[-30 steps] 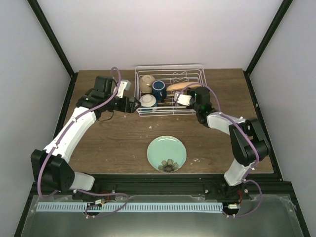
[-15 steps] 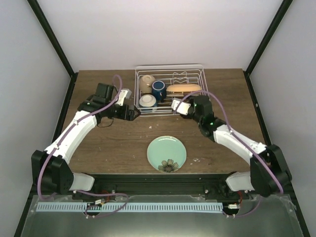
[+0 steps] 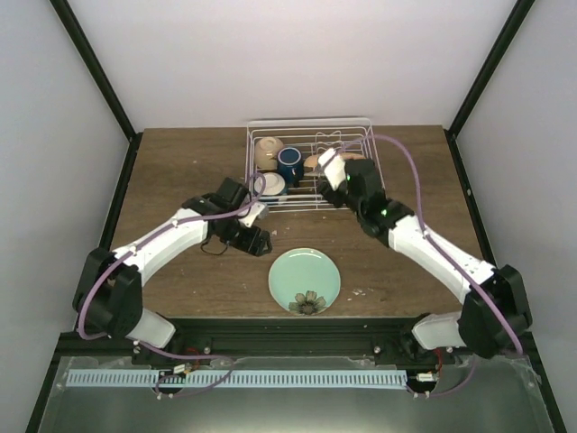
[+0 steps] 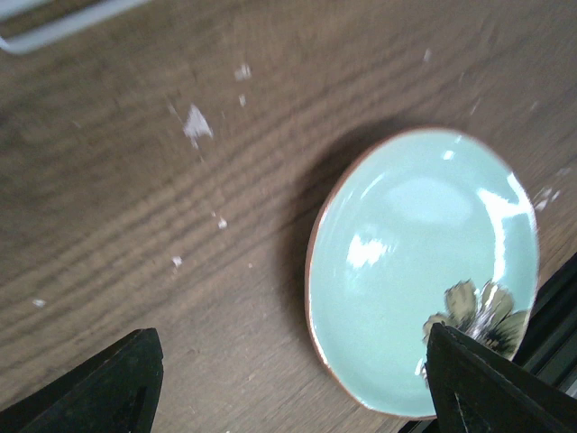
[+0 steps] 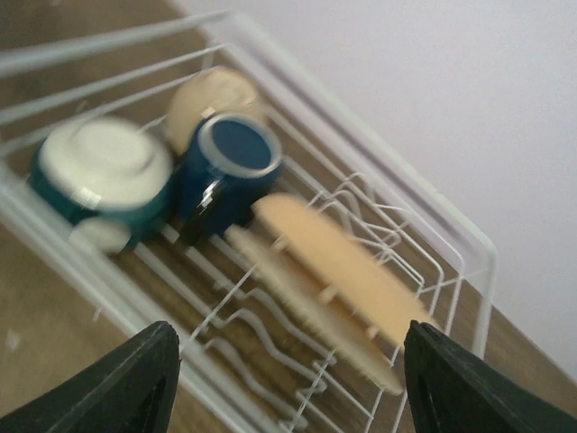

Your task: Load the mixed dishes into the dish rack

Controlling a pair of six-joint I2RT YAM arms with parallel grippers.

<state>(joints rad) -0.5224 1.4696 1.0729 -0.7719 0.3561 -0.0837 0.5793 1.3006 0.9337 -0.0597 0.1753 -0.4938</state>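
The white wire dish rack (image 3: 309,122) stands at the back centre. It holds the cream bowl (image 3: 268,152), the dark blue mug (image 3: 289,163), the white bowl with blue outside (image 3: 270,185) and the orange-yellow plate (image 3: 315,161), which stands on edge in the prongs. All show in the right wrist view: rack (image 5: 388,162), cream bowl (image 5: 216,94), mug (image 5: 231,161), white bowl (image 5: 97,173), plate (image 5: 343,271). The pale green plate (image 3: 305,276), with a dark flower at its near edge, lies flat on the table. My left gripper (image 3: 261,240) is open and empty just left of it (image 4: 424,262). My right gripper (image 3: 330,170) is open and empty above the rack's front.
The wooden table (image 3: 180,171) has small white flecks (image 4: 195,124) left of the green plate. A black rail (image 3: 288,332) runs along the near edge, close in front of the plate. Dark frame posts and pale walls bound the sides and back.
My left arm has swung from beside the rack's left side down toward the green plate. My right gripper has pulled away from the orange-yellow plate and now hovers over the rack's front.
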